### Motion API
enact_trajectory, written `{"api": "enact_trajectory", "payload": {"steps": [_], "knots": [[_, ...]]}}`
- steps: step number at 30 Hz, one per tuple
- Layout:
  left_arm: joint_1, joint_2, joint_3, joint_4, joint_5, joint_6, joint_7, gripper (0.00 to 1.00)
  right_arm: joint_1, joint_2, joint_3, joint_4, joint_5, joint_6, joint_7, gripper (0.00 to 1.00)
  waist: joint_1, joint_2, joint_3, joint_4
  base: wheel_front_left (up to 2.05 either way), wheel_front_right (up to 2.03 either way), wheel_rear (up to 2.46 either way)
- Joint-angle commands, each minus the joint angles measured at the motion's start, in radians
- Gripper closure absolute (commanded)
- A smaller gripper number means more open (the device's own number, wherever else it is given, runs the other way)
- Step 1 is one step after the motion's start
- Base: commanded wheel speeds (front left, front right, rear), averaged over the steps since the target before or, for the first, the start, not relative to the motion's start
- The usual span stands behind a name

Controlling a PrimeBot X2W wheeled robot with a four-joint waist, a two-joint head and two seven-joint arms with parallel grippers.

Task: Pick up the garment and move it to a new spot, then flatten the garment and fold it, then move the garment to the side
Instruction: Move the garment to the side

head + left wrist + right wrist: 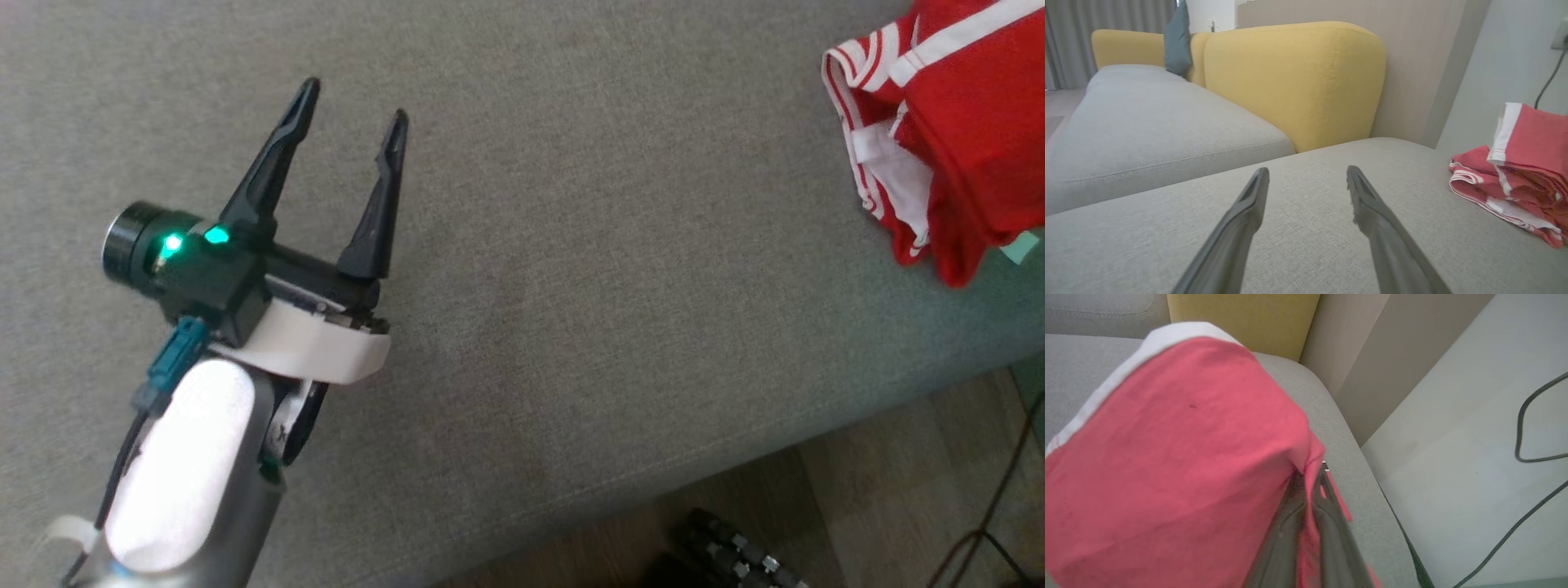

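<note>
The red garment (963,122) with white stripes sits bunched in the upper right of the head view, on the grey sofa seat (612,245) close to its front edge. In the left wrist view, at the right of the frame, the garment's lower folds rest on the cushion while an upper part with a white band stands raised above them. The right gripper (1312,471) rises from the bottom centre of its own view, its fingers clenched together with red cloth pinched between them. The left gripper (354,98) is at the left of the head view, fingers spread wide and holding nothing, well apart from the garment. A yellow backrest (1298,77) fills the upper middle of the left wrist view.
</note>
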Motion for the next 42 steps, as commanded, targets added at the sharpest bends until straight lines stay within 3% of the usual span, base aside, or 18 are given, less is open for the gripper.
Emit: {"api": "enact_trajectory", "payload": {"steps": [1, 9, 15, 16, 17, 18, 19, 26, 32, 37, 42], "knots": [[-0.039, 0.022, 0.021, -0.04, 0.014, -0.01, 0.007, 0.0, -0.025, -0.003, -0.031, -0.014, -0.003, -0.001, -0.002, 1.0, -0.0001, 0.0, 0.029, -0.01, 0.0, 0.0, 0.0], [-0.073, 0.022, -0.012, -0.04, 0.023, -0.03, 0.015, 0.0, -0.074, 0.125, -0.199, 0.041, -0.037, -0.001, -0.007, 1.0, -0.0001, 0.0, 0.087, 0.004, 0.0, 0.0, 0.0], [-0.091, 0.025, -0.027, -0.032, 0.024, -0.042, 0.016, 0.0, -0.099, 0.177, -0.252, 0.074, -0.053, -0.001, -0.023, 1.0, -0.0001, 0.0, 0.121, 0.014, 0.0, 0.0, 0.0], [-0.094, 0.025, -0.031, -0.031, 0.024, -0.045, 0.015, 0.0, -0.106, 0.182, -0.258, 0.083, -0.053, -0.001, -0.029, 0.96, -0.0001, 0.0, 0.125, 0.016, 0.0, 0.0, 0.0], [-0.096, 0.024, -0.035, -0.028, 0.023, -0.048, 0.015, 0.0, -0.11, 0.186, -0.263, 0.093, -0.054, -0.001, -0.03, 0.66, -0.0001, 0.0, 0.127, 0.018, 0.0, 0.0, 0.0], [-0.097, 0.022, -0.039, -0.026, 0.022, -0.05, 0.014, 0.0, -0.114, 0.191, -0.264, 0.102, -0.054, -0.001, -0.031, 0.18, -0.0001, 0.0, 0.129, 0.021, 0.0, 0.0, 0.0], [-0.098, 0.02, -0.043, -0.023, 0.022, -0.052, 0.012, 0.0, -0.119, 0.198, -0.266, 0.107, -0.052, -0.001, -0.037, 0.0, -0.0001, 0.0, 0.13, 0.024, 0.0, 0.0, 0.0], [-0.089, -0.002, -0.071, 0.008, 0.01, -0.062, -0.005, 0.0, -0.088, 0.222, -0.297, 0.11, -0.065, -0.001, -0.064, 0.0, -0.0001, 0.0, 0.098, 0.054, 0.0, 0.0, 0.0], [-0.054, -0.022, -0.079, 0.04, -0.01, -0.057, -0.022, 0.0, 0.018, 0.273, -0.306, -0.028, -0.099, -0.001, -0.161, 0.0, -0.0001, 0.0, 0.031, 0.087, 0.0, 0.0, 0.0], [-0.003, -0.038, -0.058, 0.063, -0.037, -0.03, -0.03, 0.0, 0.132, 0.363, -0.226, -0.19, -0.12, -0.001, -0.241, 0.0, -0.0001, 0.0, -0.047, 0.115, 0.0, 0.0, 0.0], [0.054, -0.046, -0.014, 0.074, -0.069, 0.01, -0.034, 0.0, 0.211, 0.409, -0.127, -0.285, -0.14, -0.001, -0.281, 0.0, -0.0001, 0.0, -0.123, 0.153, 0.0, 0.0, 0.0]]}}
